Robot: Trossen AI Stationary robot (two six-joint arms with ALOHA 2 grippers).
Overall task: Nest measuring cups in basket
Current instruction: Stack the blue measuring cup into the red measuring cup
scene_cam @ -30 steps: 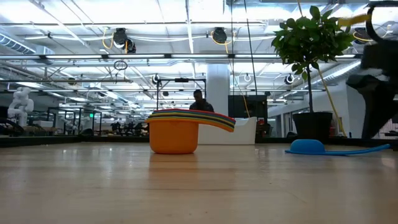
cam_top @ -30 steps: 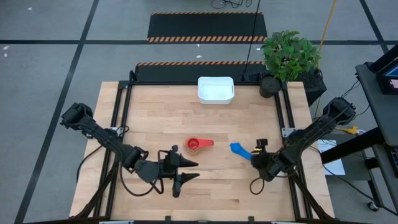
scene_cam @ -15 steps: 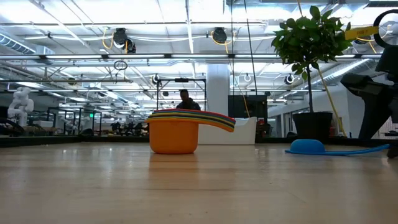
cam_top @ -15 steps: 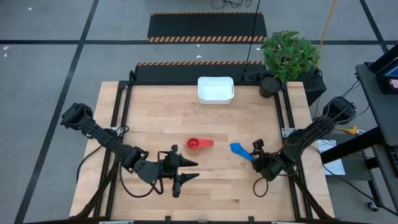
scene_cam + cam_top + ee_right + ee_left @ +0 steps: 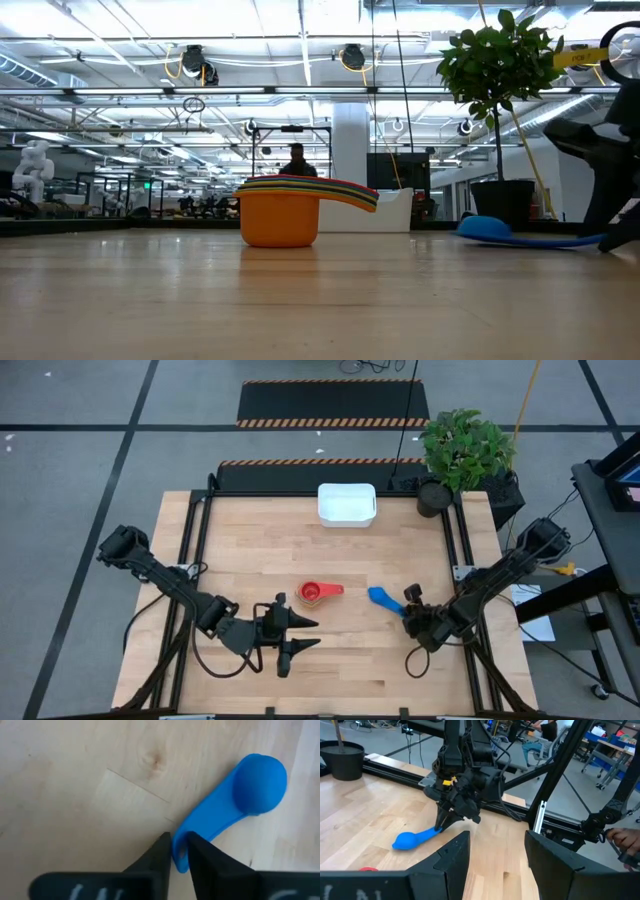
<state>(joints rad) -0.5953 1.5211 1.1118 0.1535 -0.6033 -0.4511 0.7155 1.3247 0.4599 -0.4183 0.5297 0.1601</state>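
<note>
Pinching the flat handle of the light blue cup (image 5: pixel 235 802) between its two fingers, the right hand (image 5: pixel 176 854) is being kept low over the counter (image 5: pixel 250 560), so the upside-down bowl is being tipped slightly clear of the wood. The grip sits at the handle's far end, probably because the small bowl offers little to clamp. The nested stack of cups (image 5: pixel 318 592), red one topmost in the high view and orange outermost in the low view, is standing near the counter's middle, well apart from the white basket (image 5: pixel 346 503) at the far edge. The left hand (image 5: pixel 292 632) is resting near the stack, fingers apart and gripping nothing, apparently waiting its turn.
</note>
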